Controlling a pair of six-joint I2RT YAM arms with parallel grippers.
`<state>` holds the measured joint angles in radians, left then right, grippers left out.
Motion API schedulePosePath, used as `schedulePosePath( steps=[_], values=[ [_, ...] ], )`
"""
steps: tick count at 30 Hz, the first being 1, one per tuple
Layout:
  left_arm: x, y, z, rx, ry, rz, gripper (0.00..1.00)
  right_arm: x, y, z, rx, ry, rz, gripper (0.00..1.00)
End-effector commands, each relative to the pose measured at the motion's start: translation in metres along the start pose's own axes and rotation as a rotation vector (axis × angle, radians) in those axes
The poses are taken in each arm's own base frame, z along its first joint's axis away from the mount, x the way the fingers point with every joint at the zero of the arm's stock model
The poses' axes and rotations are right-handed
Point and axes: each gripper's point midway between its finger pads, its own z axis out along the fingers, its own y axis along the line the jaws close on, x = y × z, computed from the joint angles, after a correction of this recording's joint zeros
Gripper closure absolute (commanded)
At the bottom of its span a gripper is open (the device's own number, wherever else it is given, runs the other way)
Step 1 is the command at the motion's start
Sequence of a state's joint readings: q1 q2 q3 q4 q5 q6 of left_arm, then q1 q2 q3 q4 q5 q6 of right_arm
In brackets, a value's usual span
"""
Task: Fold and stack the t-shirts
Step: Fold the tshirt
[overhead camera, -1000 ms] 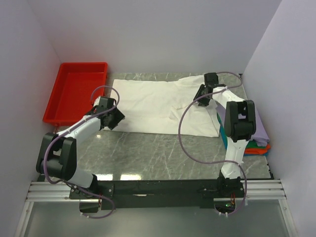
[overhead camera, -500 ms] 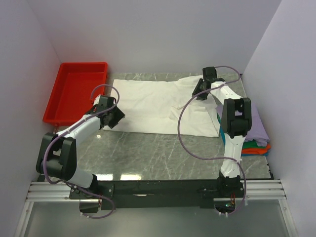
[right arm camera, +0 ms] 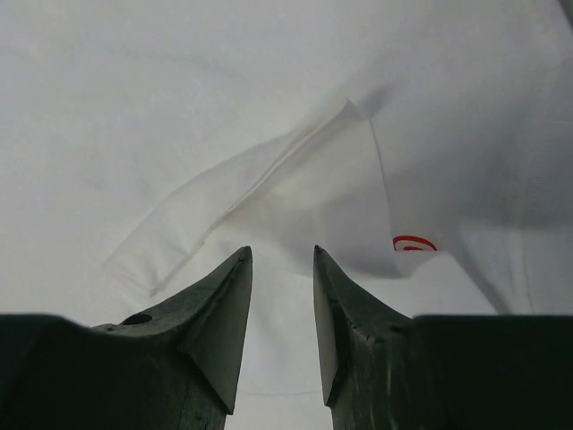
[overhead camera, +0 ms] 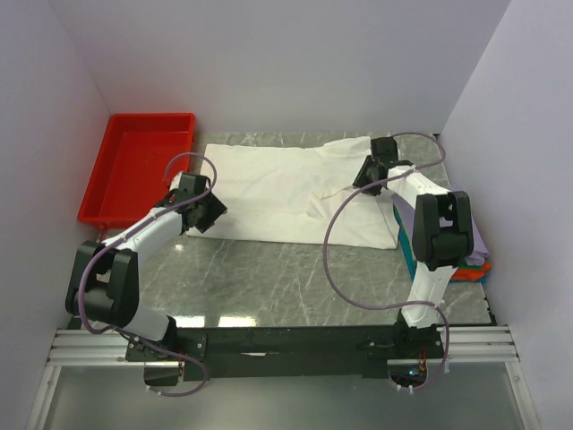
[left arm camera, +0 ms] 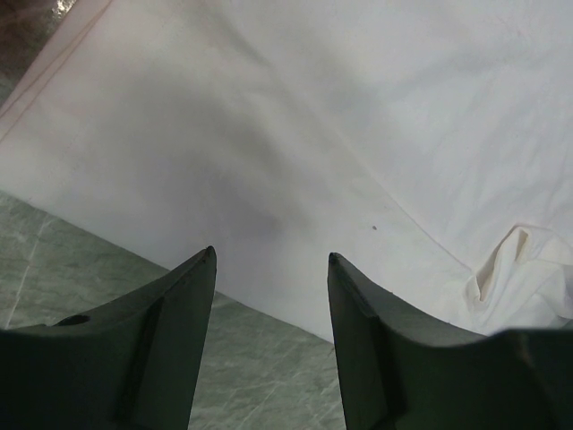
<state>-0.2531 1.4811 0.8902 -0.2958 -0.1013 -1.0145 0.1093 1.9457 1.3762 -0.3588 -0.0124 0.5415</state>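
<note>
A large white t-shirt lies spread across the back of the table, rumpled at its right end. My left gripper hovers over the shirt's near left corner; in the left wrist view the left gripper is open above the hem, with nothing between the fingers. My right gripper hangs over the rumpled right part. In the right wrist view the right gripper stands narrowly open above white cloth, beside a folded flap and a peek of red print. Folded lavender, teal and orange t-shirts are stacked at the right.
A red plastic tray stands at the back left, just beyond the left arm. The right arm's upright link covers part of the folded stack. White walls close in the table on three sides. Bare marble lies in front of the shirt.
The right gripper went toward the back over the shirt, then came back nearer, and its jaws narrowed slightly. The left arm has not moved.
</note>
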Motion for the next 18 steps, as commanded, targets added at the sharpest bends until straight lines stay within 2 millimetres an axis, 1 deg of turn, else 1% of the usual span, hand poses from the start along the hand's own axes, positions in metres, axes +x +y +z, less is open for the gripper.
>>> schedulePosePath(
  steps=[1,3,4,5,8,9,11,12,13,15,17,18],
  values=[
    [-0.014,-0.024,-0.008,0.069,-0.032,0.003,0.42,-0.031,0.014,-0.021,-0.042,-0.154,-0.003,0.59],
    [-0.013,-0.024,-0.008,0.070,-0.031,0.002,0.42,-0.027,0.015,-0.018,-0.045,-0.144,-0.008,0.59],
    [-0.013,-0.024,-0.008,0.071,-0.032,0.002,0.42,-0.022,0.012,-0.012,-0.034,-0.125,-0.009,0.60],
    [-0.013,-0.024,-0.008,0.069,-0.030,0.002,0.42,-0.019,0.013,-0.010,-0.032,-0.116,-0.013,0.60],
    [-0.013,-0.024,-0.009,0.069,-0.029,0.005,0.42,-0.012,0.011,0.000,-0.018,-0.087,-0.022,0.65],
    [-0.014,-0.025,-0.009,0.070,-0.033,0.003,0.42,-0.008,0.009,0.006,-0.007,-0.072,-0.024,0.68],
    [-0.014,-0.025,-0.009,0.070,-0.033,0.005,0.42,-0.011,0.010,0.010,0.002,-0.063,-0.022,0.71],
    [-0.014,-0.025,-0.009,0.070,-0.031,0.005,0.42,-0.007,0.008,0.016,0.012,-0.047,-0.028,0.73],
    [-0.014,-0.025,-0.009,0.069,-0.032,0.006,0.42,-0.014,0.012,0.017,0.009,-0.058,-0.029,0.73],
    [-0.015,-0.025,-0.009,0.067,-0.033,0.006,0.42,-0.012,0.010,0.024,0.024,-0.035,-0.034,0.73],
    [-0.015,-0.025,-0.009,0.068,-0.036,0.006,0.42,-0.019,0.019,0.026,0.009,-0.034,-0.040,0.73],
    [-0.014,-0.024,-0.008,0.066,-0.034,0.008,0.42,-0.017,0.017,0.032,0.018,-0.017,-0.041,0.73]
  ],
)
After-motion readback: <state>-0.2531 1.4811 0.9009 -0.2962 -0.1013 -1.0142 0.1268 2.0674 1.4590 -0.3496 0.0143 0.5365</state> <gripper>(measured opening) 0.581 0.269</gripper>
